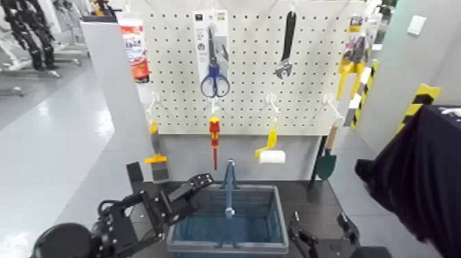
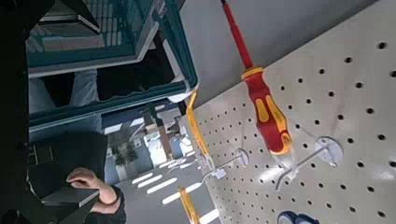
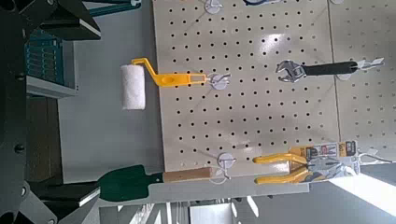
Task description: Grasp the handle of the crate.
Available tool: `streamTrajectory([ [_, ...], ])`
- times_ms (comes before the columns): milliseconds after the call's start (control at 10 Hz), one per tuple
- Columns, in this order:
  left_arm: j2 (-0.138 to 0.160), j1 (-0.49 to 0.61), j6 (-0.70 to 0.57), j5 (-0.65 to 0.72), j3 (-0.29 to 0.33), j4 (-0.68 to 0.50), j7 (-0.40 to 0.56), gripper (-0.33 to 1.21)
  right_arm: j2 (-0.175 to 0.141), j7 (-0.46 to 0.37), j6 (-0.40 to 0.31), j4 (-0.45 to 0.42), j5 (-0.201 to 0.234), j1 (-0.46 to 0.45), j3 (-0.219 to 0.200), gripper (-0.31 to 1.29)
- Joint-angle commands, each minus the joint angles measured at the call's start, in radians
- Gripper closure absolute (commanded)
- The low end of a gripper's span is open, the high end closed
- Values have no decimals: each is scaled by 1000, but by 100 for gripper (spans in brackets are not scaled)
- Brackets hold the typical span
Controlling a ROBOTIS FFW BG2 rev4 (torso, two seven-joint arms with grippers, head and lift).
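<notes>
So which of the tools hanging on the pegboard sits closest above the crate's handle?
The screwdriver, red and yellow, hanging tip down just left of the upright blue handle. The scissors, wrench and paint roller hang higher or further right.

The crate [image 1: 226, 221] shows its near rim just above the head view's lower edge, and its left corner sits behind the left gripper [image 1: 194, 190]. Right of the crate, the right gripper [image 1: 322, 239] is cut by that same edge (fingers open). Above the crate, the package print around the scissors [image 1: 214, 77] is too small to read. A person's hand [image 2: 91, 184] shows partly.
</notes>
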Motion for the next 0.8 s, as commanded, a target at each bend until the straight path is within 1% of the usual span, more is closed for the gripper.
streamTrajectory([
  [100, -4, -87, 66, 59, -54, 124, -42, 10, 1, 1, -5, 5, -3, -2, 2, 14],
  [300, -10, -152, 111, 122, -107, 208, -53, 10, 1, 1, -13, 8, -6, -3, 4, 14],
  [400, -10, -192, 141, 123, -136, 256, -75, 10, -1, 0, -13, 9, -10, -5, 5, 14],
  [500, -14, -219, 145, 123, -156, 290, -93, 10, -1, 1, -15, 11, -10, -5, 5, 14],
  [800, -38, -299, 154, 123, -225, 402, -148, 10, -1, 1, -25, 14, -14, -5, 7, 14],
])
